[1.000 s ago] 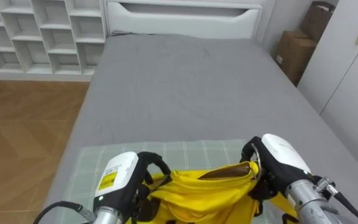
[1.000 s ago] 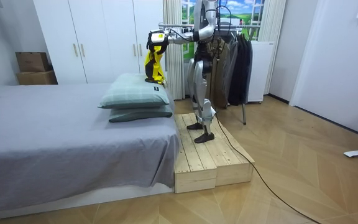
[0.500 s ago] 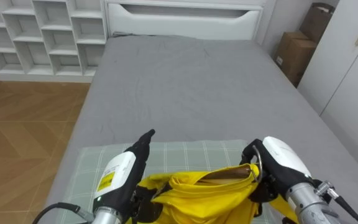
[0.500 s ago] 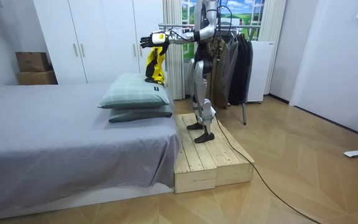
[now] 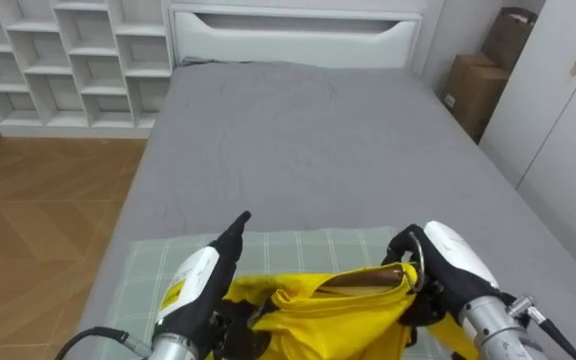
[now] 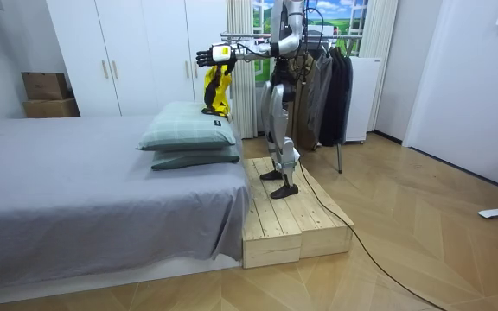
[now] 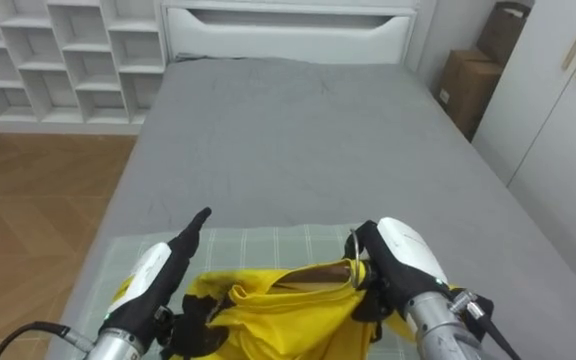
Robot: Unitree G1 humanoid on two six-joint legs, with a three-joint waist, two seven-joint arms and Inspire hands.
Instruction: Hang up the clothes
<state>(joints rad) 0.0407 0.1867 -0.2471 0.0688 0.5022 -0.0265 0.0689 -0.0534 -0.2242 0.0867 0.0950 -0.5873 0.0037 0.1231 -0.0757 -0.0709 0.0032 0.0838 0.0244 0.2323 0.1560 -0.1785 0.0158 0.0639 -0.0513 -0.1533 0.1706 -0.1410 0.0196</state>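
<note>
Lower half of the eye views, and the bright yellow cloth garment [image 5: 318, 318] hangs bunched between the two hands, above the pale green checked pillow [image 5: 133, 265] on the grey bed [image 5: 308, 140]. Its long axis runs straight across the frame, left to right.

The brown wooden hanger [image 5: 368, 278] is tucked into the top of the garment and lies along that same line, its metal hook at the right end. That's where the right hand [image 5: 440, 258] sits at the lower right, dark fingers curled round the hook end of the hanger. It carries the load.

The left hand [image 5: 196, 285], lower left of centre, is spread flat with its fingers straight, pointing up the frame toward the white headboard [image 5: 293, 25]. It clasps nothing. The yellow cloth lies just to the right of it and below, brushing its inner side at most.

In the room view the robot stands upright on the pale wooden platform [image 6: 292, 216] at the pillow end of the bed, arms out toward the room view's left. The clothes rack with dark coats [image 6: 328, 82] stands at its back, toward the room view's right.

So here's the hinge of it: the hanger is on the right-hand side and the rack is directly behind. My read is that the hanging falls to the right arm, after a turn away from the bed, with the hook pointed toward the rail.
</note>
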